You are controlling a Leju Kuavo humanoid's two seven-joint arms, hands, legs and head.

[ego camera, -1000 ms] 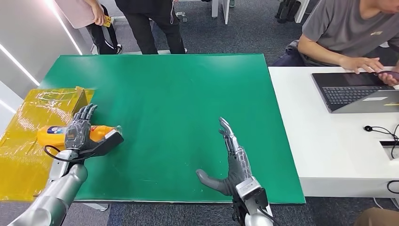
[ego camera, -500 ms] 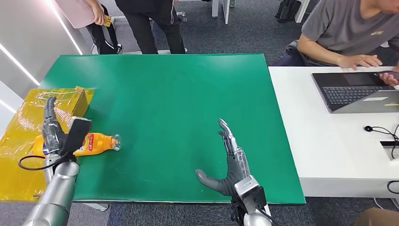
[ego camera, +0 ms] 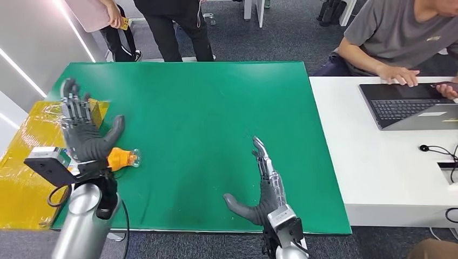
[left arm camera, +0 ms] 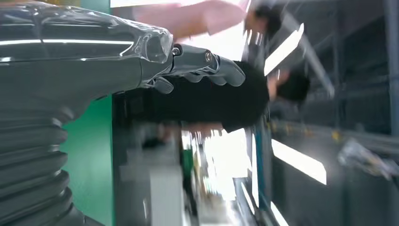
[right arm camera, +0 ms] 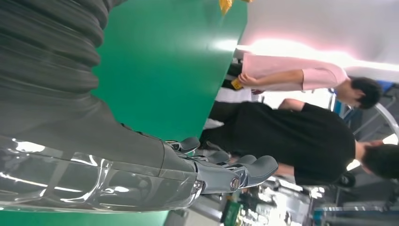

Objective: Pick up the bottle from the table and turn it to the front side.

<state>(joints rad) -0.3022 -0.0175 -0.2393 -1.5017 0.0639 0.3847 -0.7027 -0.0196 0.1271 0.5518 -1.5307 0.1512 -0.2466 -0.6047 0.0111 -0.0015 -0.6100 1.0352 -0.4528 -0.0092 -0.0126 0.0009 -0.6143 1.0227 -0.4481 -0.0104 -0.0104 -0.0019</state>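
Note:
An orange bottle (ego camera: 121, 158) lies on its side at the left edge of the green table (ego camera: 216, 102), its clear cap pointing right. Most of its body is hidden behind my left hand (ego camera: 83, 134). That hand is raised above the bottle with fingers spread and pointing up, holding nothing; in the left wrist view its fingers (left arm camera: 207, 65) stretch out into open air. My right hand (ego camera: 265, 188) hovers open over the table's front edge, fingers straight and thumb out to the left. The right wrist view also has this hand (right arm camera: 141, 165) with nothing in it.
A yellow plastic-covered box (ego camera: 27, 162) sits on the left end of the table. A white desk (ego camera: 378, 162) with a laptop (ego camera: 410, 102) adjoins on the right, where a person sits. Two people (ego camera: 173, 27) stand beyond the far edge.
My left hand has lifted off the bottle and turned upright, fingers now pointing up. The bottle has stayed lying in place. The right hand has barely moved.

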